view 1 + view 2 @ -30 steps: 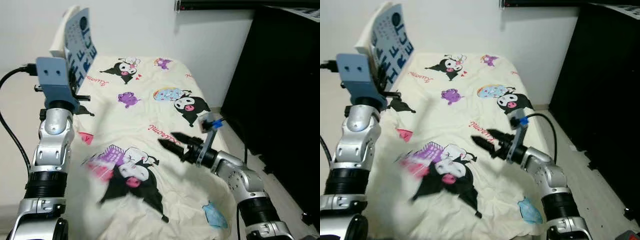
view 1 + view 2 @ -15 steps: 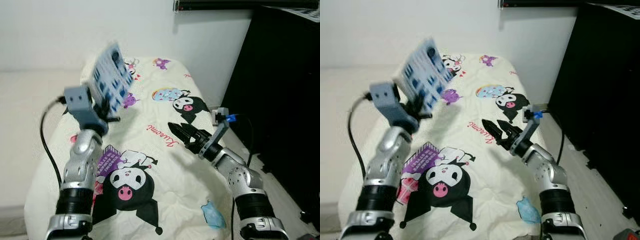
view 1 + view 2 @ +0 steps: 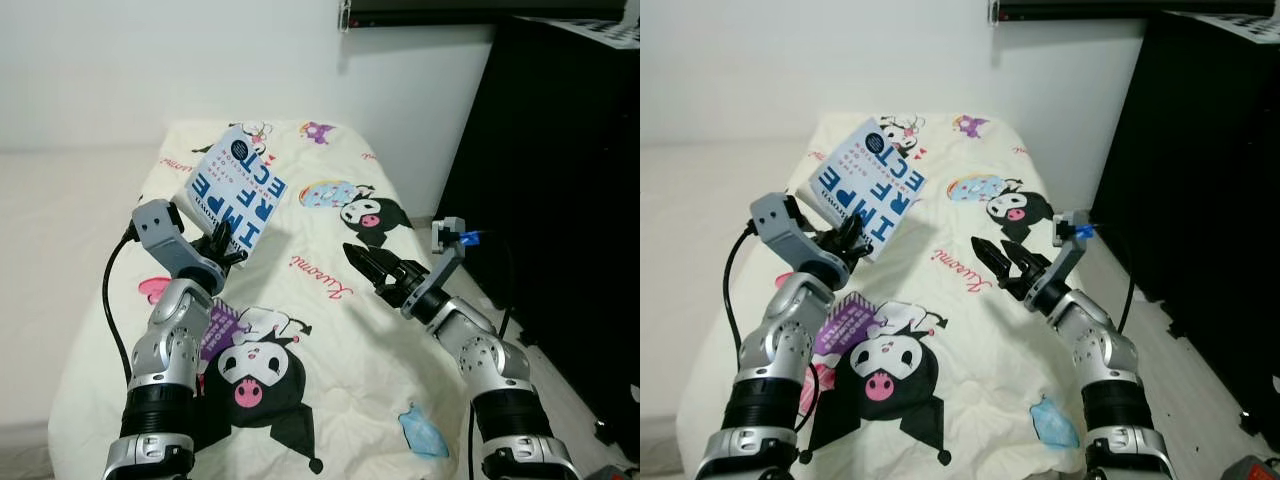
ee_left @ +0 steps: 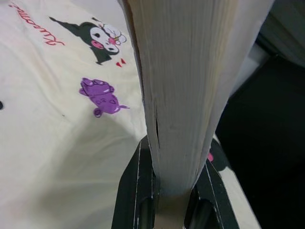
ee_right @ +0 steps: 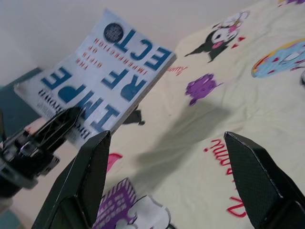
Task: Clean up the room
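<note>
Nearest the robot, over the cartoon-printed bedspread (image 3: 330,330), the left gripper (image 3: 225,245) pinches the lower edge of a book (image 3: 237,187) between its two black fingers; the left wrist view shows the page block wedged tight between them. Over the past second this arm has swung the book down from high at the left to the middle of the bed, turning its cover toward the head camera, which I judge to be a handover or carry toward wherever it belongs. Opposite it, the right gripper (image 3: 375,270) has risen and now points at the book with its fingers spread wide and nothing between them. Held tilted above the sheet, touching nothing else, the book is a pale-blue paperback with large dark-blue letters, fairly thick, its pages slightly fanned. Farther off stand the white wall (image 3: 200,60) and a black cabinet (image 3: 560,180).
</note>
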Tool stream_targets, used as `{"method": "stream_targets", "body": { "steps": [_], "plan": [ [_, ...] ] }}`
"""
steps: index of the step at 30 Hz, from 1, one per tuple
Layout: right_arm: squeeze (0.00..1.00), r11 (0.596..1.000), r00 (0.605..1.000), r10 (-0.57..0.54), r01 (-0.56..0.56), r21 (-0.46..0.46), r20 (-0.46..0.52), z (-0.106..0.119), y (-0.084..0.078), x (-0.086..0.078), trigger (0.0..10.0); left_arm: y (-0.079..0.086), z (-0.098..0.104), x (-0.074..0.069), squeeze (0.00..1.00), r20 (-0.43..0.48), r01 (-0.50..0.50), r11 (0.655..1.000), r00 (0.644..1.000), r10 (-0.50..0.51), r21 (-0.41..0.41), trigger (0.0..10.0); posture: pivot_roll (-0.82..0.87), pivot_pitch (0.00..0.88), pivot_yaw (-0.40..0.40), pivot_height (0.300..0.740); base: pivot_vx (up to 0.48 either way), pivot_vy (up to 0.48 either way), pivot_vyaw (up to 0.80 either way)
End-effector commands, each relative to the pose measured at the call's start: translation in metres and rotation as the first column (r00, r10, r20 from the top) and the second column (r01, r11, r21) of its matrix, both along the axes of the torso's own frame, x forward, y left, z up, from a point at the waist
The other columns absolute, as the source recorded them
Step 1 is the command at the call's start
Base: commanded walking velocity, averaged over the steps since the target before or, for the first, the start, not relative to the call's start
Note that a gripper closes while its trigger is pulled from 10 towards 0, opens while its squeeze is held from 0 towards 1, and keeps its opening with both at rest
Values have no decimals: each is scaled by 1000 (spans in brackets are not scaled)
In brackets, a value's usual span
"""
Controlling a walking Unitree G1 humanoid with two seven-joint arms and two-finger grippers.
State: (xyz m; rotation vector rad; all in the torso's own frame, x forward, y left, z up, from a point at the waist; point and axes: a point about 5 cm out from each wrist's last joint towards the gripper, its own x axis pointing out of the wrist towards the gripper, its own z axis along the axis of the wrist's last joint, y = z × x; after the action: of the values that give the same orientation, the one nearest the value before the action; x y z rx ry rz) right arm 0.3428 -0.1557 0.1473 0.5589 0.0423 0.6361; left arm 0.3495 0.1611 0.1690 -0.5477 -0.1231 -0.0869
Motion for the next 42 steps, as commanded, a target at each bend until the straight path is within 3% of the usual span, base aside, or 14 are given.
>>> {"method": "stream_targets", "body": {
  "steps": [1,8,11,17,22,26,27,28,30,32,33,34,39,42],
  "plan": [
    [0,1000,1000,-4,4,15,0,1,2,2,10000,0,3,0,0,29,1,1000,1000,-1,-22,10000,-34,0,-37,551,0,0,0],
    [0,998,1000,-18,17,65,17,5,-2,3,10000,-3,3,-3,0,60,69,995,996,-64,-75,10000,-36,0,-35,566,0,0,0],
    [0,989,997,-13,2,147,77,21,-16,1,10000,5,14,-10,0,175,265,964,950,-257,-21,10000,-36,0,-37,581,0,0,0],
    [0,989,994,-19,3,146,110,28,-29,-1,10000,20,23,-11,0,198,312,949,929,-313,35,10000,-35,0,-37,601,0,0,0],
    [0,992,991,-16,-1,130,130,30,-35,-3,10000,18,25,-14,0,182,367,925,907,-379,99,10000,-35,0,-37,616,0,0,0],
    [0,994,986,22,-39,102,167,35,-42,-10,10000,12,27,-21,0,183,451,874,858,-480,178,10000,-37,0,-38,626,0,0,0],
    [0,995,982,43,-59,85,186,38,-48,-15,10000,11,28,-26,0,185,500,838,822,-539,219,10000,-37,0,-38,631,0,0,0],
    [0,995,982,43,-59,85,186,38,-48,-15,10000,11,28,-26,0,185,500,838,822,-539,219,10000,-37,0,-38,631,0,0,0],
    [0,994,971,80,-94,50,225,47,-65,-27,10000,14,33,-39,0,161,596,744,738,-656,303,10000,-45,0,-37,641,0,0,0],
    [0,994,971,80,-94,50,225,47,-65,-27,10000,14,33,-39,0,161,596,744,738,-656,303,10000,-45,0,-37,641,0,0,0],
    [0,994,968,90,-102,37,234,50,-71,-31,10000,16,34,-43,0,145,624,711,710,-689,325,10000,-45,0,-36,646,0,0,0],
    [0,994,968,90,-102,37,234,50,-71,-31,10000,16,34,-43,0,145,624,711,710,-689,325,10000,-45,0,-36,646,0,0,0],
    [0,999,970,40,-46,20,239,52,-91,-37,10000,17,40,-52,0,105,688,634,644,-758,353,10000,-41,0,-31,666,-480,0,0],
    [0,999,971,43,-49,18,237,52,-91,-38,10000,17,39,-53,0,99,695,626,637,-764,355,10000,-41,0,-31,671,-480,0,0]
  ]
}}
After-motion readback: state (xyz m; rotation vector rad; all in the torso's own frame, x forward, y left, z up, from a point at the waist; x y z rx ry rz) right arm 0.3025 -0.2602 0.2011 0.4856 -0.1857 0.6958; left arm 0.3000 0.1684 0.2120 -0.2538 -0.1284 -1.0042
